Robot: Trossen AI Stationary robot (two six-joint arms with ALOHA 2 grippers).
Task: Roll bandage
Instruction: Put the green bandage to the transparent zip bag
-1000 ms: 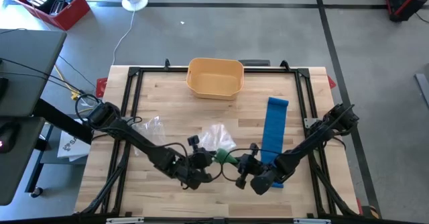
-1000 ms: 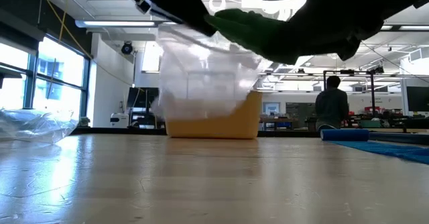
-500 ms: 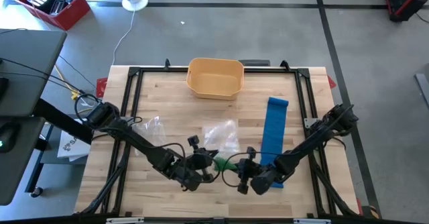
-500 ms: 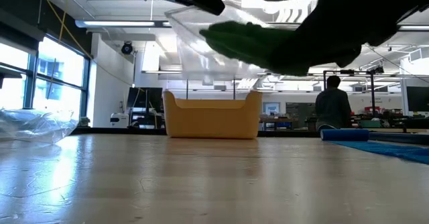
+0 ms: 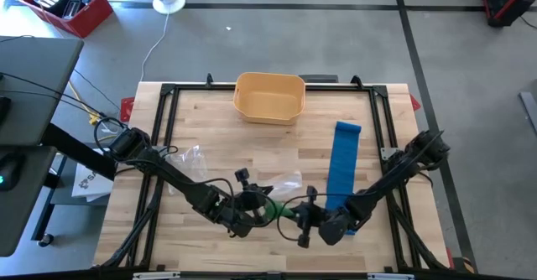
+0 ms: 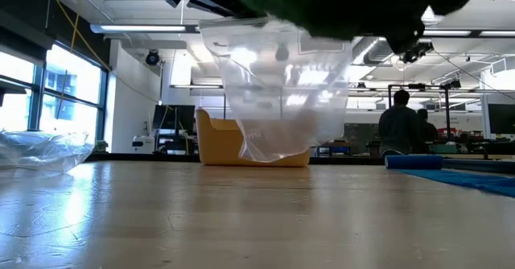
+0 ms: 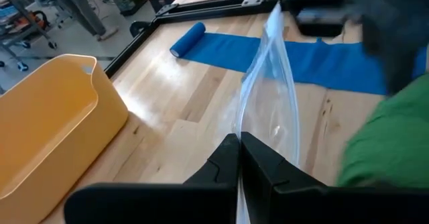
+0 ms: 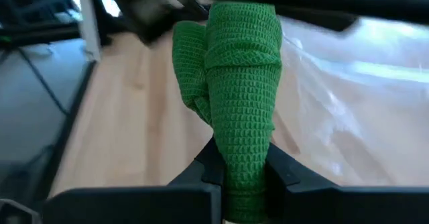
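Unpacking step. Left gripper [image 7: 238, 158] pinches clear bag [image 6: 278, 92] edge, held above front table [image 5: 210, 137]. Right gripper [image 8: 234, 170] clamps green bandage [image 8: 238, 83] at bag mouth. Next: draw bandage fully clear before rolling.

Yellow bin [image 5: 269, 96] sits at the table's [image 5: 201, 129] far edge, centre. Crumpled clear plastic [image 5: 186, 157] lies near the left side. On the floor: red crate [image 5: 66, 6], white round base [image 5: 169, 2]. Person [image 6: 397, 126] stands in the background room.

Clear plastic bag [image 6: 282, 100] now lower, hanging before the yellow bin [image 6: 217, 144].
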